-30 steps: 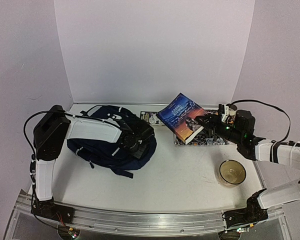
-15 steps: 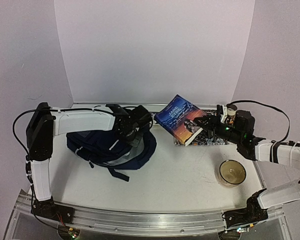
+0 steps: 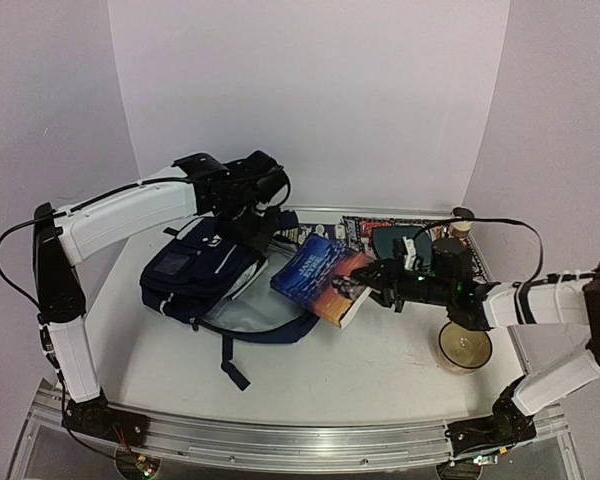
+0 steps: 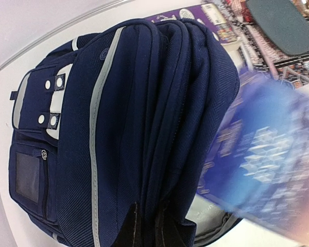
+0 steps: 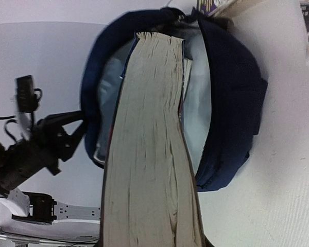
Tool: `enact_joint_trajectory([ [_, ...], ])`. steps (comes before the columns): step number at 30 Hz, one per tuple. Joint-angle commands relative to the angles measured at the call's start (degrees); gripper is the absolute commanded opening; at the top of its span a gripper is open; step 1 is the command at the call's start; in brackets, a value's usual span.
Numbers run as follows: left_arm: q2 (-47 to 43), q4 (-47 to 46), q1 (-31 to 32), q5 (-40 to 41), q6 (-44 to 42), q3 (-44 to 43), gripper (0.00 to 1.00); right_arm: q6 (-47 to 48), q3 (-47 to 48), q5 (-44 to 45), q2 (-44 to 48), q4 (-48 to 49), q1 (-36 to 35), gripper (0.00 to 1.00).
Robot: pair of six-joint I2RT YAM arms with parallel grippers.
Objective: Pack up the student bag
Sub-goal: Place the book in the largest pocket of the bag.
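The student bag (image 3: 195, 270) is a big dark navy backpack with pale stripe trim, white patches with snaps and a flat front pocket. A black strap (image 3: 230, 365) trails from it toward the near edge. It lies on the left half of the worktop, closer to the back edge. Its top is pinched up by the left gripper (image 3: 248, 224), whose fingers (image 4: 130, 229) are clamped on a fold of the fabric. The main compartment gapes open toward the middle, showing pale grey lining (image 3: 248, 312). The right gripper (image 3: 364, 290) has its jaws clamped on a blue book (image 3: 315, 278), tilted with its far end at the bag's mouth. How far in it is cannot be told. A glass bowl (image 3: 465, 346) stands near the right edge. A dark teal pouch (image 3: 393, 241) lies on a patterned mat (image 3: 356, 228) at the back edge
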State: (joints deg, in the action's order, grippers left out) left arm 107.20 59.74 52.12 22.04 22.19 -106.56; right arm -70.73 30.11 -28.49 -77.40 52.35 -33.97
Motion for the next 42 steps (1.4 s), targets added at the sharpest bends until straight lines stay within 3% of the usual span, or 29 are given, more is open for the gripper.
enact_joint_trajectory([
  [1, -8.49, -5.21, 0.72, -4.38, 0.03, -6.06, 0.00, -3.74, 10.45, -0.26, -6.47, 19.07, -4.57, 0.00],
  [10, -14.64, -6.29, 0.70, -12.53, 2.94, -3.59, 0.00, -6.99, 24.14, 1.56, -20.12, 19.98, -9.22, 0.00],
  [24, -25.30, -13.48, 0.70, -24.45, 7.90, 6.07, 0.00, -3.83, 39.01, 19.00, -32.79, 3.73, -16.06, 0.00],
  [32, -29.16, -15.27, 0.72, -21.53, 9.11, 10.74, 0.00, -1.80, 48.16, 21.15, -40.51, -3.93, -19.01, 0.01],
  [34, -30.19, -15.25, 0.73, -18.78, 9.45, 12.16, 0.00, -1.20, 48.08, 21.31, -40.52, -5.26, -19.60, 0.12],
  [37, -31.26, -15.26, 0.71, -16.57, 10.16, 14.09, 0.00, 0.49, 46.58, 20.99, -38.99, -7.76, -20.07, 0.44],
  [42, -31.30, -15.27, 0.62, -13.90, 10.08, 16.29, 0.00, 7.11, 44.77, 22.10, -33.82, -15.31, -20.55, 0.67],
])
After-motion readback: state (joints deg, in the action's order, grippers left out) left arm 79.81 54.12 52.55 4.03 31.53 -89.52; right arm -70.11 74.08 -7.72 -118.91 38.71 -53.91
